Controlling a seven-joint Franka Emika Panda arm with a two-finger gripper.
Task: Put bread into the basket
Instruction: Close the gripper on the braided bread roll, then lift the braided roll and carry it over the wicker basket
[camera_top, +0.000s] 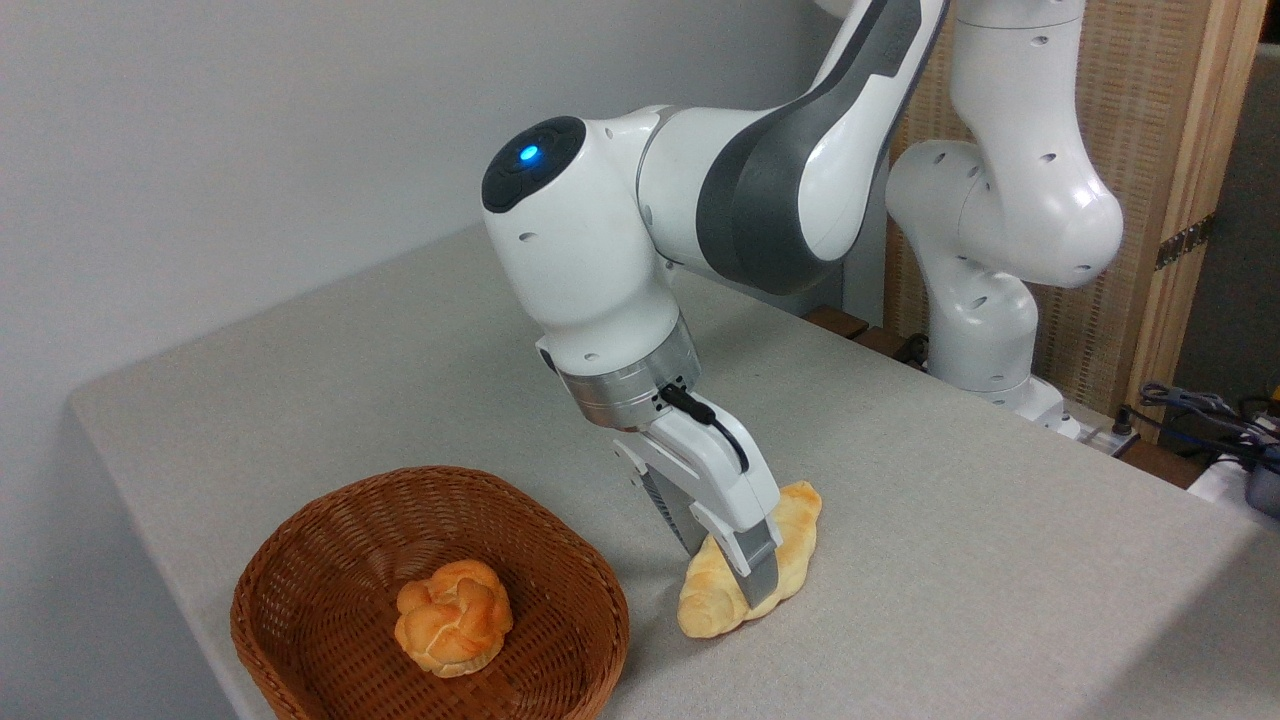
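Observation:
The pale-yellow bread (712, 600) lies on the grey table just right of the basket. My gripper (725, 562) comes down on its middle with one finger on each side, closing on the loaf. The front finger (760, 570) covers part of the bread and the other finger is half hidden behind it. The reddish-brown wicker basket (300, 525) stands at the front left, about a hand's width from the loaf.
A small round orange-brown knotted bun (452, 615) sits in the basket's middle. The table's left edge (110, 470) runs close to the left of the basket. The arm's white base (985, 330) stands at the back right, with cables (1200, 410) beyond it.

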